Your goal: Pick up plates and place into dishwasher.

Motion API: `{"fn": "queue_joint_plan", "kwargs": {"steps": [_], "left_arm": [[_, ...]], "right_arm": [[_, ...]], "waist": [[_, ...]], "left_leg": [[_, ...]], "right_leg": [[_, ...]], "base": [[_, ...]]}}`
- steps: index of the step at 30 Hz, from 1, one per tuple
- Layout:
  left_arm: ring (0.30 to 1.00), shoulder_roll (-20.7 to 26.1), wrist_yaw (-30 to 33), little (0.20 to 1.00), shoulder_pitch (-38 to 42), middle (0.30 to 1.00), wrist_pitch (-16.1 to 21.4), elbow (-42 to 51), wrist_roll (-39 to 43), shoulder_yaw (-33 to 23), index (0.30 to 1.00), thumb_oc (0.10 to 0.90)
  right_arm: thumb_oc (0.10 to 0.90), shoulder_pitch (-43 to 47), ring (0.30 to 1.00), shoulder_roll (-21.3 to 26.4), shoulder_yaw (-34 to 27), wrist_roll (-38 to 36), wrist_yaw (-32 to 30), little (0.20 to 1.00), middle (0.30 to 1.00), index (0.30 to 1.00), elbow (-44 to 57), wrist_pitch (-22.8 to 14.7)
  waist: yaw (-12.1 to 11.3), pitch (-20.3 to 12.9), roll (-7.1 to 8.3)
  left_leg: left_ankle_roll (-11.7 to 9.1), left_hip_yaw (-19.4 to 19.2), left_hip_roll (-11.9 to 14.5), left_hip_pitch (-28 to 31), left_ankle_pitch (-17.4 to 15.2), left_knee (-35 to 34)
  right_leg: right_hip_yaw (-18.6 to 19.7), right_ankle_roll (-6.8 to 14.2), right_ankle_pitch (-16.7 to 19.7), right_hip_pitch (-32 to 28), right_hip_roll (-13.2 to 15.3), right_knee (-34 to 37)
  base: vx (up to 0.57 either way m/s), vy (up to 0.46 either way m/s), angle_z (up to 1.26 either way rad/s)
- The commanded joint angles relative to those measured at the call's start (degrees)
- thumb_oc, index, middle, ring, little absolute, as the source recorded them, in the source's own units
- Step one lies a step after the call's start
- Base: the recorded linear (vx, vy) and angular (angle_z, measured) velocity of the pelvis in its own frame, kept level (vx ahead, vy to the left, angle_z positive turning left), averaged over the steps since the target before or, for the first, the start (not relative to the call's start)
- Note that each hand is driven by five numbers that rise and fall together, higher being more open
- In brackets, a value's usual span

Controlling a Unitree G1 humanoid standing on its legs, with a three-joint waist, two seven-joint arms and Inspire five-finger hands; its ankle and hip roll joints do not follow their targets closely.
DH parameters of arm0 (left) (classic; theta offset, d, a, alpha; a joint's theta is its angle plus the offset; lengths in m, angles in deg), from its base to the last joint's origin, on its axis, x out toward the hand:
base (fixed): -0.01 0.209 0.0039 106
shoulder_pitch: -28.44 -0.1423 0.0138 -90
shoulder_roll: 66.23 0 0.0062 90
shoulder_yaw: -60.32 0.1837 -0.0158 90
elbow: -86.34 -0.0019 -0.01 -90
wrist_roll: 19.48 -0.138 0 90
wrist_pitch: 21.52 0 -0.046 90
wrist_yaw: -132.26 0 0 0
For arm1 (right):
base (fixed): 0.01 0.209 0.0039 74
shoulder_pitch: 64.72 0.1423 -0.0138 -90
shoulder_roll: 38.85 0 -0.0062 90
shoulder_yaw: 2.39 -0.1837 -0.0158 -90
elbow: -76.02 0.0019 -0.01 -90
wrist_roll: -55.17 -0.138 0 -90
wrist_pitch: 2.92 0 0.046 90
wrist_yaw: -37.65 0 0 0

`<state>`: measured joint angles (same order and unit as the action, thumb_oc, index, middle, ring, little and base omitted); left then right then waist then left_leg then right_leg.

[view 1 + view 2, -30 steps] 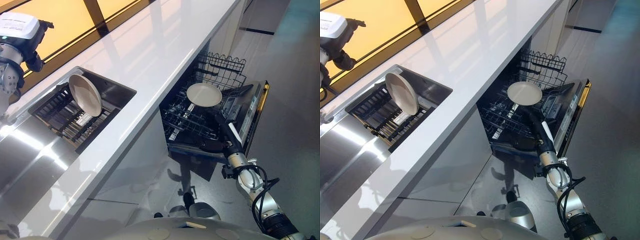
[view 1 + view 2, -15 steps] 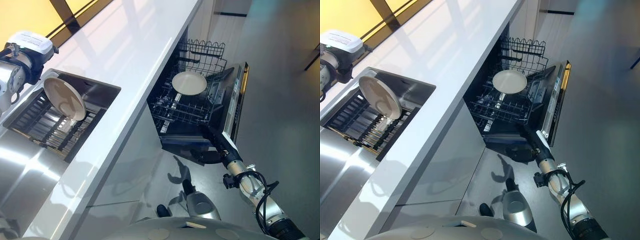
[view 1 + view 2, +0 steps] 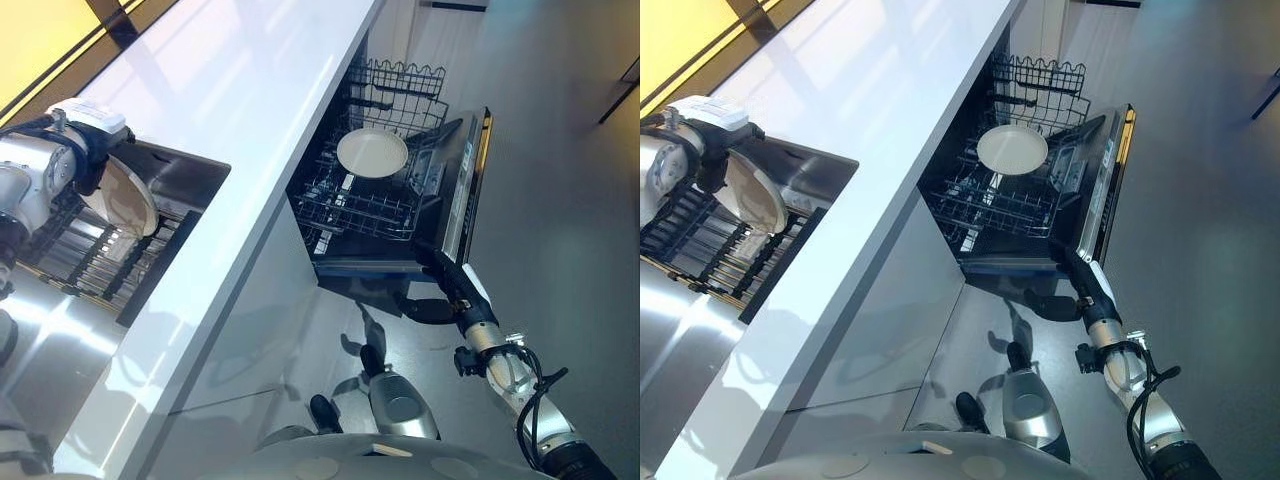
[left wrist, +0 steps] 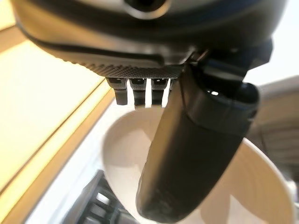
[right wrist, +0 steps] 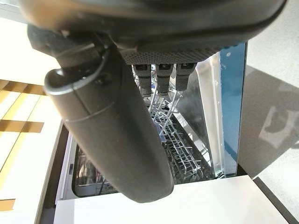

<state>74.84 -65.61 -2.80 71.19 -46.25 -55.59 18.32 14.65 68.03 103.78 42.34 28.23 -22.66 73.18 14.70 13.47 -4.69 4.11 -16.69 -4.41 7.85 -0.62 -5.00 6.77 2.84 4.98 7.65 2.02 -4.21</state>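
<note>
1. The left hand (image 4: pixel 187 154) is hovering over 1 plate (image 3: pixel 120 195) leaning in the sink rack (image 3: pixel 90 255), fingers straight.
2. The right hand (image 3: pixel 445 285) is hanging by the dishwasher door (image 3: pixel 462 190) (fingers relaxed).
3. Another plate (image 3: pixel 372 152) is lying in the dishwasher rack (image 3: pixel 350 205).

No lettering, numbers, labels or signs can be read anywhere in this kitchen scene: the white countertop (image 3: pixel 260 110), the open dishwasher (image 3: pixel 400 200) with its door panel, the plates and the sink rack carry no legible print
</note>
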Motion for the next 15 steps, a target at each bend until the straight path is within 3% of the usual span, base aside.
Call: {"fn": "queue_joint_plan", "kwargs": {"steps": [1, 9, 10, 11, 15], "left_arm": [[0.9, 2.26, 1.52, 0.9, 2.7, 0.9, -3.84, -3.67, -1.94, -4.75, 0.9, 0.8], [0.9, 0.21, 3.4, 0.9, 2.3, 0.9, -4.21, -5.99, -4.9, -4.42, 0.9, 0.8], [0.78, -0.06, 3.39, 0.76, 2.31, 0.78, -4.08, -6.5, -6.57, -4.26, 0.78, 0.66], [0.601, -0.33, 3.38, 0.551, 2.29, 0.601, -4.13, -6.97, -8.62, -3.74, 0.601, 0.451], [0.505, -1.17, 4.34, 0.439, 1.81, 0.505, -6.33, -8.75, -14.7, -2.61, 0.505, 0.339]], "right_arm": [[0.8, 2.29, 0.9, 0.74, -2.7, 0.31, -0.91, 0.9, 0.9, 0.9, 6.73, -5.4], [0.8, 3.33, 0.9, 1.82, -2.46, 0.04, -1.95, 0.9, 0.9, 0.9, 7.39, -5.3], [0.8, 3.39, 0.9, 1.91, -2.52, 0.17, -1.74, 0.9, 0.9, 0.9, 7.25, -5.69], [0.8, 3.45, 0.9, 2.06, -2.52, 0.41, -1.64, 0.9, 0.9, 0.9, 7.29, -5.95], [0.8, 3.86, 0.9, 2.73, -2.31, -0.21, -1.96, 0.9, 0.9, 0.9, 7.59, -6.13]], "waist": [[1.09, -2.89, 1.04], [1.73, -1.05, 0.82], [1.87, -0.89, 0.83], [2.05, -0.7, 0.85], [2.57, 0.1, 0.99]], "left_leg": [[1.32, 2.37, -2.87, -6.21, -6.99, 9.85], [1.28, 2.46, -2.75, -7.01, -6.99, 10.27], [1.27, 2.37, -2.72, -7.17, -6.99, 10.37], [1.25, 2.29, -2.74, -7.38, -6.96, 10.49], [1.15, 2.31, -2.69, -7.74, -6.86, 10.7]], "right_leg": [[-0.6, 7.0, 5.99, 6.27, 3.78, -2.6], [-1.09, 6.69, 5.8, 7.73, 3.54, -3.44], [-1.09, 6.63, 5.81, 7.95, 3.52, -3.56], [-1.02, 6.59, 5.99, 8.24, 3.47, -3.66], [-0.73, 6.4, 6.21, 8.98, 3.18, -4.01]], "base": [[-0.01, 0.02, 0.07], [-0.01, 0.032, 0.0], [-0.01, 0.032, -0.03], [-0.01, 0.038, -0.02], [0.0, 0.009, 0.0]]}}
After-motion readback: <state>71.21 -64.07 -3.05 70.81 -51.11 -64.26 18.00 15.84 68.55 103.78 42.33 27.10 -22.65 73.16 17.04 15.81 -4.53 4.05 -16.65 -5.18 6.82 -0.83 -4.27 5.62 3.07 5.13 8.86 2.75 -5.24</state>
